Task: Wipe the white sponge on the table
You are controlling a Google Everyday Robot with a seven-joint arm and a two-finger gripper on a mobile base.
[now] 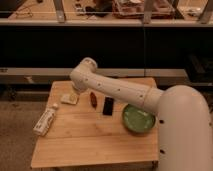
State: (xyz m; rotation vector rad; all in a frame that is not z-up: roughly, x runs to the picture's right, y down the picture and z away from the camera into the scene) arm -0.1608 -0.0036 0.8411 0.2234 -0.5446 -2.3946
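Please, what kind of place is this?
Probably a lab or workshop: a small wooden table, dark shelving behind it with clutter on top, and a robot arm whose gripper is by the sponge.
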